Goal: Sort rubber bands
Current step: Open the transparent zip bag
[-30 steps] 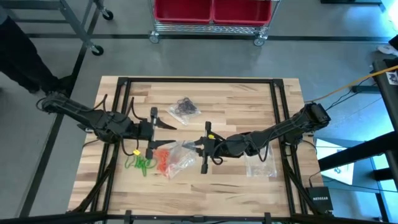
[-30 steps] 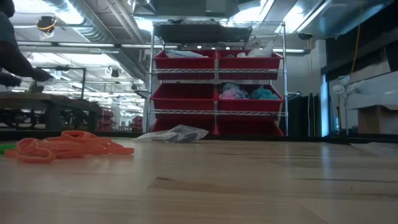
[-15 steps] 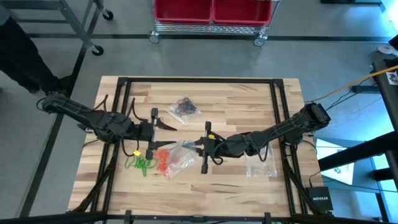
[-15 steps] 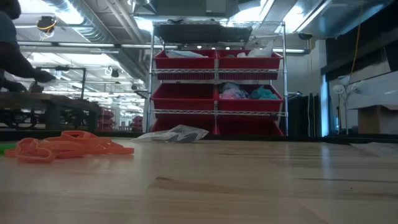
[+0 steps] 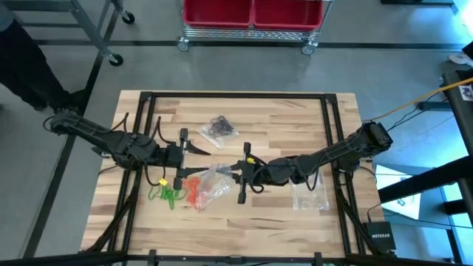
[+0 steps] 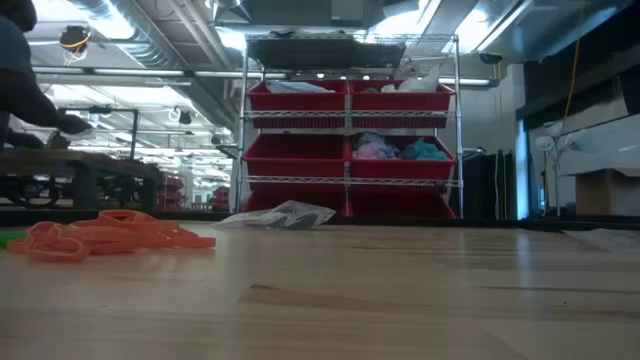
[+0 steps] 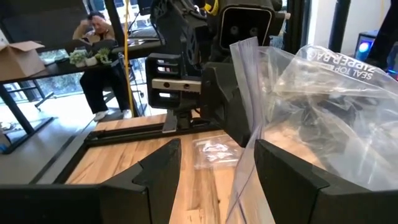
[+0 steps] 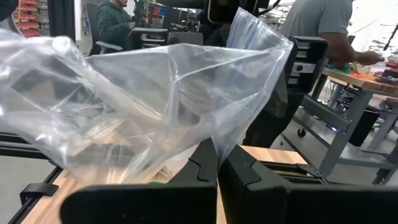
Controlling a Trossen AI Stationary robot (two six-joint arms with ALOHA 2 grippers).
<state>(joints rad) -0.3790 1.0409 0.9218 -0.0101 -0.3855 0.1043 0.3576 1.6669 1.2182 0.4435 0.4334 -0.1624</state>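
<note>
Nothing has visibly shifted — the right gripper [image 5: 235,173] stays pinched shut on the clear bag [image 5: 214,179] just beside the orange bands [image 5: 194,191], lifting its mouth toward the left gripper [image 5: 194,148], spread empty, ready for filling

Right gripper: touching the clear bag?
Touching. Right wrist view shows the right gripper shut, pinching the clear plastic bag at its lower edge.
</note>
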